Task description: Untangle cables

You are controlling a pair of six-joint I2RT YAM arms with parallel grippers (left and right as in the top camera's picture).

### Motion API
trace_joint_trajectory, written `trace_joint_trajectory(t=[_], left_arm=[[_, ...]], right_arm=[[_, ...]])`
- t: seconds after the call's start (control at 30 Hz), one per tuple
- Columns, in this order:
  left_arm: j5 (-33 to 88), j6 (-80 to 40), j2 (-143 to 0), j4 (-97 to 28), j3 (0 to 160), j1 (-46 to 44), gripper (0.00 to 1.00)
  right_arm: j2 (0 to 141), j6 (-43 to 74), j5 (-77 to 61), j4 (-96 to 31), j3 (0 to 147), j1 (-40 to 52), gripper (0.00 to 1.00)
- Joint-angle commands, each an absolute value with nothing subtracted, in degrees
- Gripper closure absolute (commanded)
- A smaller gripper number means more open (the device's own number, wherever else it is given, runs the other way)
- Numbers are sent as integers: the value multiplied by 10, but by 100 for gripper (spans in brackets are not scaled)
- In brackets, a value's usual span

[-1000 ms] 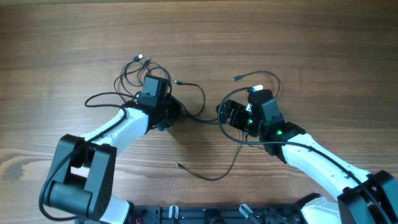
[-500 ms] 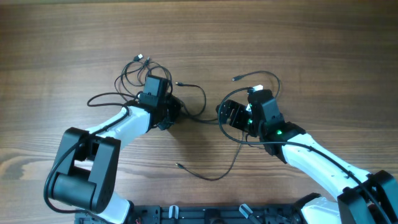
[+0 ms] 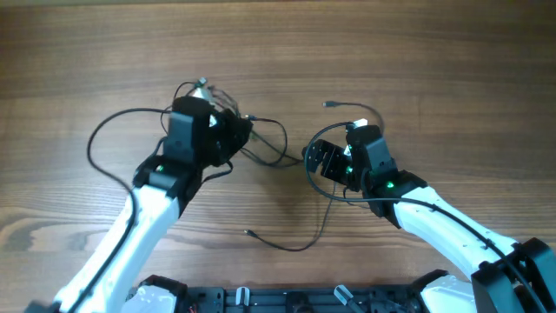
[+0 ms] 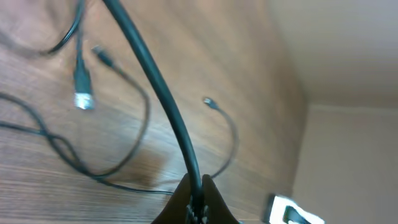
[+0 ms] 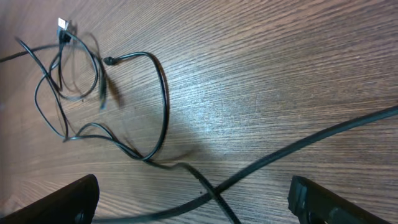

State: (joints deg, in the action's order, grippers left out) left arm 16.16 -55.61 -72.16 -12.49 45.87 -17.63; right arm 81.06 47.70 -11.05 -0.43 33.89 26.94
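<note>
Clearly the cables [image 5: 165,99] are very thin, light and limp. They will follow any pull, slide easily on wood, and I think a hard drag would tighten a knot. They lie in loose loops at the middle of the tabletop [image 3: 417,52], around both arms. The left gripper [image 4: 196,200] is closed tight on one black strand. The right gripper [image 5: 196,205] stands wide open and holds nothing; a strand passes between its fingers. Taking hold near a plug [image 4: 83,99] seems safest. The wooden tabletop is flat, with much free room.

surface: brown wooden table [image 3: 452,69] | lying on it: thin black cables [image 5: 165,99] in loose loops, mid-table
</note>
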Motion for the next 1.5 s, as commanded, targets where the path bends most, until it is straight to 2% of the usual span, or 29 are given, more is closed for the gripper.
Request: trace_joint_trajectory(t=[0.0, 0.1, 0.23, 0.37, 0.53, 0.63, 0.8, 0.93, 1.07, 1.3, 1.33, 1.4, 1.43, 1.47], left_arm=[[125, -430, -657, -123, 460, -177, 96], [162, -331, -596, -108, 460, -178, 96], [182, -317, -540, -77, 460, -178, 96], [282, -240, -520, 8, 460, -177, 96], [308, -182, -518, -9, 460, -177, 96], [299, -188, -527, -9, 460, -177, 96], [255, -363, -571, -2, 460, -177, 96], [291, -432, -613, 23, 460, -193, 96], [291, -444, -624, 26, 460, -226, 96], [285, -477, -624, 37, 460, -247, 96], [285, -490, -624, 37, 460, -247, 96], [285, -493, -624, 35, 460, -249, 96], [281, -493, -624, 27, 460, -249, 95], [267, -493, -624, 13, 460, -249, 93]], right_arm=[[812, 480, -99, -5, 342, 269, 0], [812, 479, -106, -5, 342, 269, 0], [812, 446, -138, 3, 342, 269, 0], [810, 361, -207, 44, 342, 268, 0], [766, 280, -361, 89, 342, 229, 0], [728, 244, -416, 90, 342, 194, 0], [686, 204, -515, 169, 342, 181, 0], [692, 165, -483, 191, 342, 213, 1], [692, 164, -416, 201, 342, 244, 7], [706, 150, -362, 217, 342, 279, 28], [709, 151, -358, 224, 342, 278, 39], [710, 155, -357, 252, 342, 278, 81], [708, 169, -354, 268, 342, 277, 96], [705, 185, -349, 278, 342, 275, 96]])
